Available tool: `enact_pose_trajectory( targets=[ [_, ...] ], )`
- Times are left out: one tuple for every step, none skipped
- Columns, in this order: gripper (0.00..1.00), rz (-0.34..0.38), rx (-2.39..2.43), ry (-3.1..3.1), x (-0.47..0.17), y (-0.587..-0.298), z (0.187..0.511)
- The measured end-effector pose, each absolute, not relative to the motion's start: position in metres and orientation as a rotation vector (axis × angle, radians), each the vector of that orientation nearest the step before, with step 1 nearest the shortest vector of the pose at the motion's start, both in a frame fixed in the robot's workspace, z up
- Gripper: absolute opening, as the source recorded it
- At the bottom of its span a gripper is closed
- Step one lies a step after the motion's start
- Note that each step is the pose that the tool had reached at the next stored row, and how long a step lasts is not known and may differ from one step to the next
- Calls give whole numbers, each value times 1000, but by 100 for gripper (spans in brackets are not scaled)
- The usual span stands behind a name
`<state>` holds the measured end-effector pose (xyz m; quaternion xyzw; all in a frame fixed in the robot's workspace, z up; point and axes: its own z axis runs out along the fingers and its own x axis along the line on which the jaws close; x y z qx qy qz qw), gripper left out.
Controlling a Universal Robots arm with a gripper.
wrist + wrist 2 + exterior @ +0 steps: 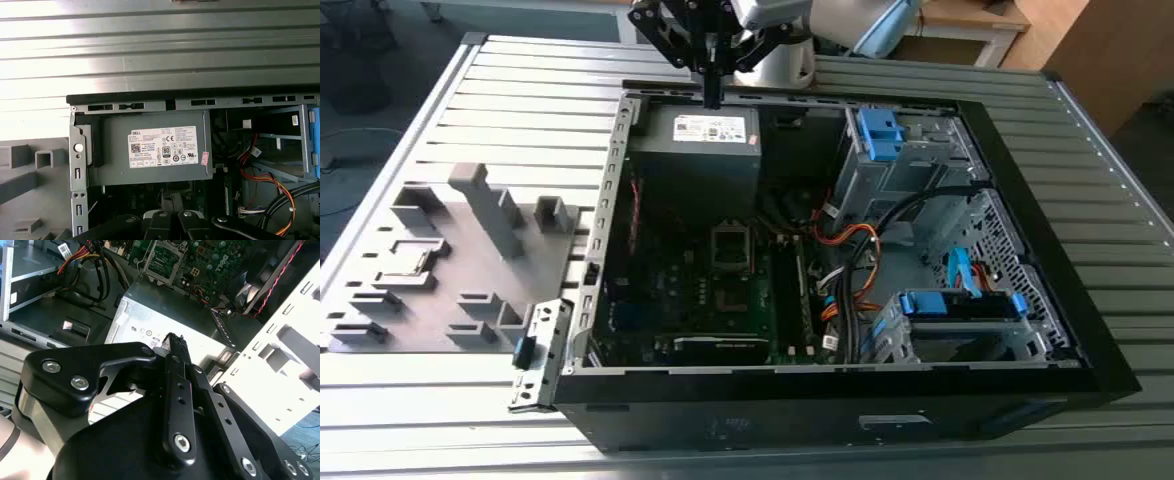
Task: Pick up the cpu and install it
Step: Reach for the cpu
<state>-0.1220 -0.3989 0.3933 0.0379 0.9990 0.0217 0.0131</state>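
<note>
Hanging w/ its tips just above the grey power supply (700, 150) inside the open computer case (827, 405), our gripper (711, 97) has its jaws pinched together, and we see nothing between them. Past the power supply, deeper in the case, the bare socket (731, 243) sits on the green board (680, 290), w/ orange cables (847, 240) looping close by. Farthest off, outside the case on the exterior view's left, is the grey tray (534, 270). We take the small flat square in one of its pockets to be the cpu (414, 262), tho it's too small to be sure. Risks as we judge them:
- Closed jaws can't grip, only shove the chip.
- A low path could clip the case wall.
- A skewed grasp could bend pins at the socket.
</note>
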Motion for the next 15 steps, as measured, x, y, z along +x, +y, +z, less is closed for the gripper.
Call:
enact_pose_trajectory(
  targets=[
    [11,68,118,3112,-122,-399,393],
    [11,68,118,3113,-122,-399,393],
    [11,68,118,3112,-122,-399,393],
    [11,68,118,3113,-122,-399,393],
    [11,68,118,3113,-122,-399,393],
    [11,68,118,3113,-122,-399,393],
    [11,68,118,3112,-122,-399,393],
    [11,68,118,3112,-122,-399,393],
    [11,68,118,3112,-123,-399,393],
    [11,68,118,3112,-123,-399,393],
    [11,68,118,3112,-124,-399,393],
    [11,68,118,3112,-124,-399,393],
    [11,68,118,3112,-125,-399,393],
    [11,68,118,3112,-126,-399,393],
    [11,67,118,3112,-127,-399,393]
  ],
)
